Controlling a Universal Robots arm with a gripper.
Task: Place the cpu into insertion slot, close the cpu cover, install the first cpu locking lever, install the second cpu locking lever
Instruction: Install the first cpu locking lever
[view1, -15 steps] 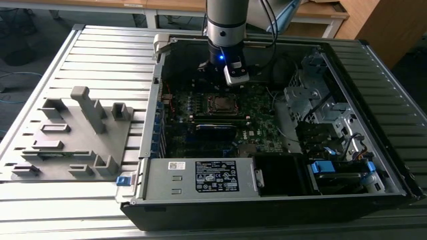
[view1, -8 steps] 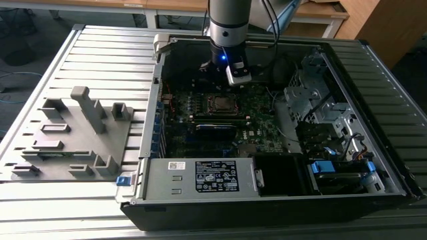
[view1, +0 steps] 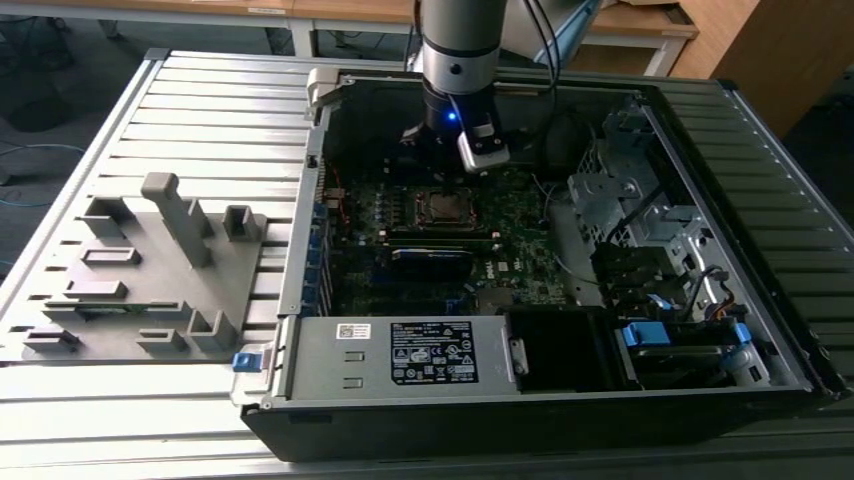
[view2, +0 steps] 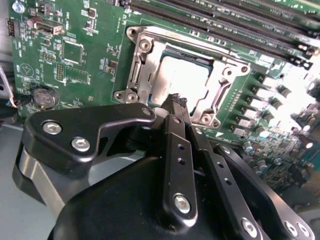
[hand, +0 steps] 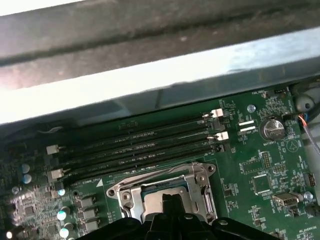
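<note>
Right above the insertion slot (view2: 182, 82) hangs the claw (view2: 175, 102), its two fingers pressed together and holding nothing. Inside the slot sits the cpu (view2: 180, 75), shiny and flat, and the cpu cover (view2: 145, 60) seems to lie down around it. I think the lever step is in hand. It calls for a careful push on a thin lever.

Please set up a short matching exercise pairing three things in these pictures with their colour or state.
Things:
1. cpu
2. hand
3. coin battery

States:
a. black, its fingers shut together, just above the socket
b. round and silver, on the green board
c. bright metal top, seated under the cpu cover

Pairs: 1-c, 2-a, 3-b
</note>
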